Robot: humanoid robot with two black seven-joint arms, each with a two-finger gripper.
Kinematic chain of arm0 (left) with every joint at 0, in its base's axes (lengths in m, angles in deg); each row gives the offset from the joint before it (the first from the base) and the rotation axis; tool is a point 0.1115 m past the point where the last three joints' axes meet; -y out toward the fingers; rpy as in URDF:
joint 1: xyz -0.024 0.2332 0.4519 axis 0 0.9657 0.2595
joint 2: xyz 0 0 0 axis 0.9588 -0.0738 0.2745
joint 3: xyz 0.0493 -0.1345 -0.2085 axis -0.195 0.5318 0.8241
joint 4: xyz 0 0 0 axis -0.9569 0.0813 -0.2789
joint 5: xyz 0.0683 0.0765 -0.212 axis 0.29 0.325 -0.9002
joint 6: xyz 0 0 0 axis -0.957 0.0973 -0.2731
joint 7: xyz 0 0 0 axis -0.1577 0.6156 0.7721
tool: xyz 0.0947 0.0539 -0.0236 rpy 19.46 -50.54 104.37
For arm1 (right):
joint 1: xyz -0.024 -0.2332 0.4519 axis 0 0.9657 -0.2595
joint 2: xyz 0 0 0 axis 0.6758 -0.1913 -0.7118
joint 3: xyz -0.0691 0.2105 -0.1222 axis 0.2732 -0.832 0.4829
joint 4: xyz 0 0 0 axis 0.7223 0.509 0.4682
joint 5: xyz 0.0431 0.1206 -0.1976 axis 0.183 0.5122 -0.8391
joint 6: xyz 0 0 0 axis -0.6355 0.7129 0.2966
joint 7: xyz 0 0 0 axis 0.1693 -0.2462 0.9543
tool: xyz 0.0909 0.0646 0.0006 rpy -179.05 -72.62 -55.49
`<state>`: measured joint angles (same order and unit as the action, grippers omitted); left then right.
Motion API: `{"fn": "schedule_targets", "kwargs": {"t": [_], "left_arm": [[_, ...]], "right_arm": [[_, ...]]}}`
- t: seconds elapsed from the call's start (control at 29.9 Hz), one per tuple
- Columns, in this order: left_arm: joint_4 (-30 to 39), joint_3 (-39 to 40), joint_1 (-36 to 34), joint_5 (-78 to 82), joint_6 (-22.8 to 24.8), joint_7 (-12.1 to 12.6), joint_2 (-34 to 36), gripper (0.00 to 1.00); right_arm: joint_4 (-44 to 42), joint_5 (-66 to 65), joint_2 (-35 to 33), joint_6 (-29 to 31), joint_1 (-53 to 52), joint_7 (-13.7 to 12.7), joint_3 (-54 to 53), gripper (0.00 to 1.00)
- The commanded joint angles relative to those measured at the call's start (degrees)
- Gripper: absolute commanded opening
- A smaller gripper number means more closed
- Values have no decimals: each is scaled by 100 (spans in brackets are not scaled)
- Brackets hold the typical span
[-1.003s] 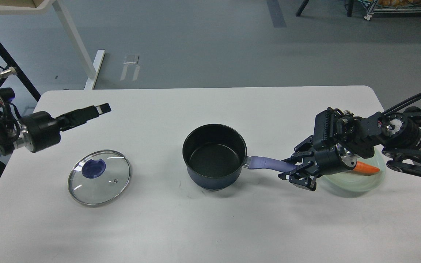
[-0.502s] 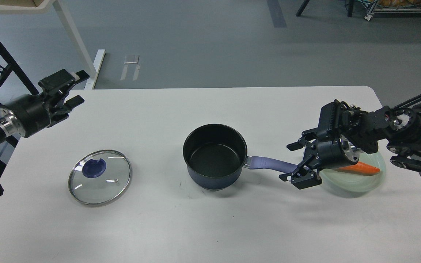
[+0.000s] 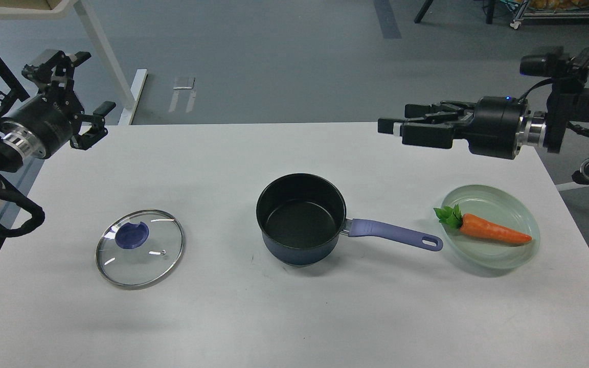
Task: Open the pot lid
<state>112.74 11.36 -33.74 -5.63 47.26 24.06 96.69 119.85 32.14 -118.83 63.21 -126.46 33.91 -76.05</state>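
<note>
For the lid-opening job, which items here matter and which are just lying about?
Part of the job:
pot, uncovered
glass lid, flat on the table left of the pot

Just lying about:
carrot
green plate under the carrot

Both hands are raised clear, holding nothing.

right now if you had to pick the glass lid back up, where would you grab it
By the blue knob, from straight above. The glass lid lies flat on the table, knob up, its thin rim flush with the surface, so the knob is the only raised part.
</note>
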Motion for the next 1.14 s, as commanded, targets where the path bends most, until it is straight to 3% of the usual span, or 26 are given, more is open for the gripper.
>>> {"fn": "schedule_targets", "kwargs": {"t": [0.0, 0.27, 0.4, 0.5, 0.64, 1.1], "left_arm": [[-372, 198, 42, -27, 383, -7, -317, 99], [-1092, 724, 288, -36, 665, 63, -1064, 99], [-1199, 1067, 674, -36, 779, 422, -1328, 99], [-1199, 1445, 1052, -19, 884, 582, -1574, 99], [-1199, 1876, 1430, 52, 946, 643, -1811, 99], [-1208, 2026, 1449, 78, 771, 582, -1803, 99]], "right_arm": [[-248, 1925, 215, -405, 645, 1, -511, 99], [-1206, 4598, 1120, -397, 2227, 1, -1609, 99], [-1549, 5443, 1367, 224, 2799, 1, -2145, 100], [-1830, 5585, 1534, 1173, 3046, 1, -2392, 100], [-2375, 5603, 1772, 1869, 3266, 1, -2419, 100], [-2420, 5603, 1798, 1914, 3345, 1, -2638, 100]]}}
